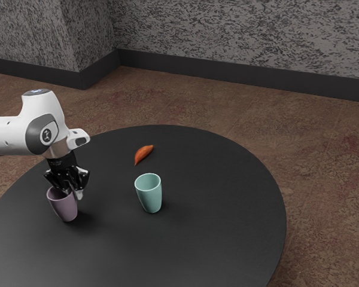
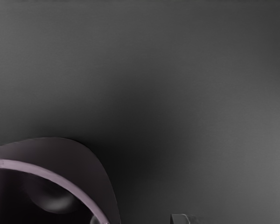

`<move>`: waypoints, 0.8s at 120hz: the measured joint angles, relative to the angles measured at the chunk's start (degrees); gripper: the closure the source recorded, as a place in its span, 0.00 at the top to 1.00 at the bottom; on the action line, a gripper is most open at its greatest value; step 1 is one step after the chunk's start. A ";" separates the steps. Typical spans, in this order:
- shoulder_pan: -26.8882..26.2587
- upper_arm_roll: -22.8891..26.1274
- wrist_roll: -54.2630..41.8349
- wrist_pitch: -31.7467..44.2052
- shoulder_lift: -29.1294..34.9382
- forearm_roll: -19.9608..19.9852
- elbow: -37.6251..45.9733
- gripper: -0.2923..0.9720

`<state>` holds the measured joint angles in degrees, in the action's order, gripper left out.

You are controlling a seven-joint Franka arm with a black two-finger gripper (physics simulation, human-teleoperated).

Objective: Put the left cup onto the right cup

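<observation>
A purple cup [image 1: 63, 204] stands upright on the round black table [image 1: 215, 227], toward the exterior view's left. My gripper [image 1: 72, 190] is down at its rim, on the side facing the teal cup. The fingers are open and straddle that rim; one fingertip [image 2: 181, 218] stands apart from the cup's outer wall. Under my hand the purple cup [image 2: 60, 163] appears as a curved rim with a dark inside. The teal cup [image 1: 148, 192] stands upright near the table's middle, to the right of the purple one.
A small orange carrot-like thing [image 1: 143, 153] lies on the table behind the teal cup. The table's edge curves close to the left of the purple cup. Brown floor and speckled grey walls surround the table.
</observation>
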<state>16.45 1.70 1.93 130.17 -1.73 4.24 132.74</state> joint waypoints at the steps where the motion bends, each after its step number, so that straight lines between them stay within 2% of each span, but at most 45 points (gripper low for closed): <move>1: 0.00 0.00 0.00 0.00 0.00 0.00 0.00 0.28; 16: 0.14 -0.03 0.06 0.11 -0.06 0.00 0.00 0.21; 35: 0.48 -0.04 0.29 0.29 -0.04 -0.13 -0.01 0.17; 96: 0.55 -0.11 1.19 -0.35 2.46 -0.45 -0.26 0.15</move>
<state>16.99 1.59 3.12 129.81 0.73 3.79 132.48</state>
